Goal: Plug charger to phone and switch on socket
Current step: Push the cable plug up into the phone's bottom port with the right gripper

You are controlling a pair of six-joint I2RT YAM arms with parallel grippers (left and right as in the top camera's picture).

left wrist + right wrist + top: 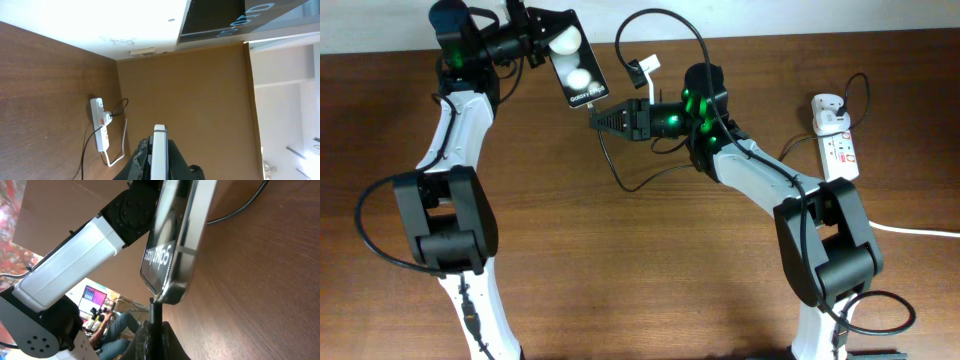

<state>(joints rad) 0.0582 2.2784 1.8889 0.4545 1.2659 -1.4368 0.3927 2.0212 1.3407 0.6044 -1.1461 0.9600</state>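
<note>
1. The left gripper (546, 41) is clenched on a small, glossy black rectangular smartphone (575, 66). It holds the smartphone at an angle, and 2 round white lights reflect in the screen.
2. The right gripper (598, 118) grasps the plug tip (154, 311) of the long, thin black charger cable (620, 175). The plug tip touches the smartphone's white-lettered end. I cannot tell whether it is seated.
3. The charger cable loops over the brown wooden table (650, 280).
4. A white adapter (829, 104) sits on the white elongated power strip (839, 150) at the table's right side, well apart from the smartphone.
</note>
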